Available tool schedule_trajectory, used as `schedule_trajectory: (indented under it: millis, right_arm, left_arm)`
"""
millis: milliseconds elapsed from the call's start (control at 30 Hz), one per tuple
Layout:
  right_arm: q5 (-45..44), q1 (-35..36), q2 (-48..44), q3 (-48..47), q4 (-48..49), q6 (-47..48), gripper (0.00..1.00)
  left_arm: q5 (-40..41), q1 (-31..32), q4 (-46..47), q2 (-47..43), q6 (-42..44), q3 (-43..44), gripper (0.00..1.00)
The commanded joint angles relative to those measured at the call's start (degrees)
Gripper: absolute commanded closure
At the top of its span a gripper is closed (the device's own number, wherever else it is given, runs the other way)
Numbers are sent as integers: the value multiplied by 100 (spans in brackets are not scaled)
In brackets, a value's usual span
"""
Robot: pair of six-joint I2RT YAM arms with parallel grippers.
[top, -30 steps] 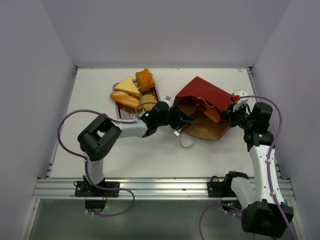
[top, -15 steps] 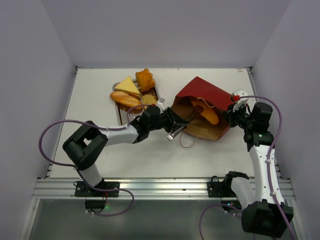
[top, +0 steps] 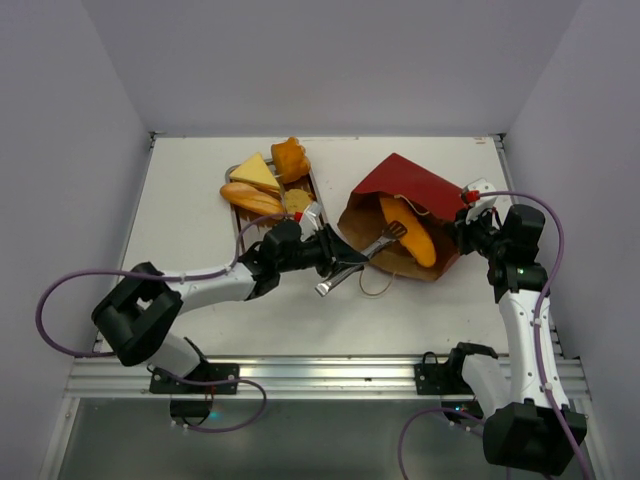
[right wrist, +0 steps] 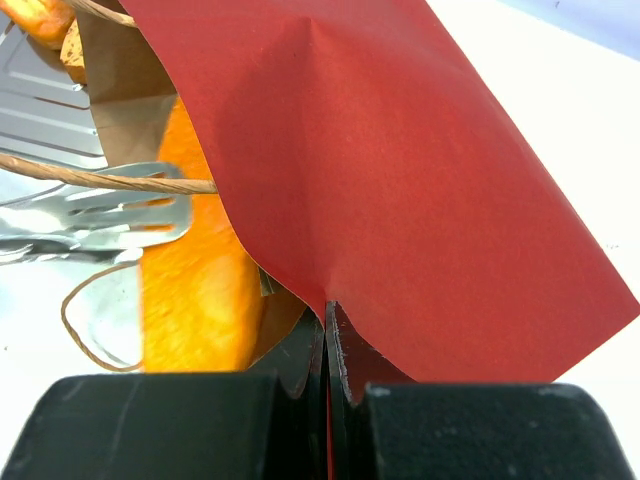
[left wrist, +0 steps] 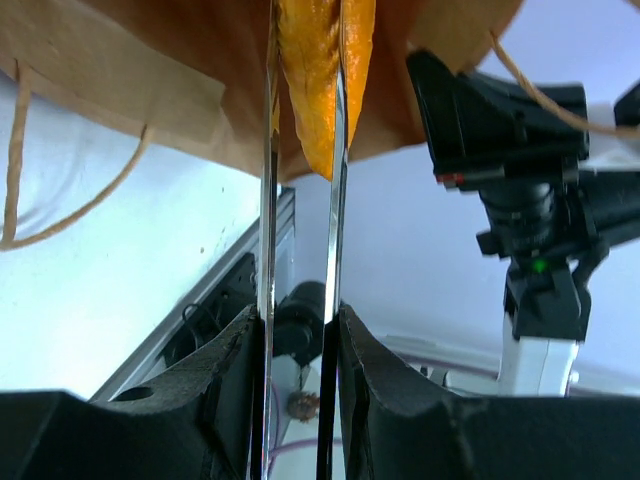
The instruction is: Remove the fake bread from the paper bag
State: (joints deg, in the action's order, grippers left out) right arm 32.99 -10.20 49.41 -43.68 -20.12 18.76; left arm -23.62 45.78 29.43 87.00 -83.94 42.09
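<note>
With left gripper [left wrist: 298,370] squeezing tongs [top: 381,240] on loaf [top: 413,236], right gripper [right wrist: 327,350] pinching bag [top: 400,180] centre-right: pull steadily lower-left, untwisted.

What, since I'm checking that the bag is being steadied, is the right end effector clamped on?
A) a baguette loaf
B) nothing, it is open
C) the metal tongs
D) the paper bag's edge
D: the right wrist view shows the right end effector shut on a fold of the paper bag; the left end effector holds the metal tongs.
</note>
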Motion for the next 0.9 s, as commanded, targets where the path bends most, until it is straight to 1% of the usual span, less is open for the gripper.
schedule_trajectory:
  millis: [0, 200, 400, 533, 700, 800, 833, 867]
  right_arm:
    - [137, -18, -115, 44, 113, 31, 100]
    - [137, -18, -124, 61, 140, 13, 100]
    - [146, -26, -151, 70, 158, 4, 100]
    - [146, -26, -168, 79, 175, 4, 100]
    - [155, -18, -177, 79, 184, 4, 100]
    - [172, -17, -186, 79, 193, -4, 100]
    - [181, -17, -195, 79, 193, -4, 100]
    - [181, -17, -203, 79, 193, -13, 100]
  left_arm:
    - [-494, -8, 274, -542, 491, -226, 100]
    - [-1144, -8, -332, -1220, 1080, -744, 100]
    - [-1443, -8, -1149, -2063, 1652, -1027, 100]
    - [-1576, -8, -1729, -2713, 1881, -1229, 100]
    - [-1559, -34, -2379, -3891, 1978, -1651, 100]
    - [-1349, -69, -3012, -4611, 2013, -1739, 100]
    - [-1269, -147, -3440, -4796, 1996, -1756, 100]
    - [-1190, -192, -3601, -5155, 1970, -1774, 100]
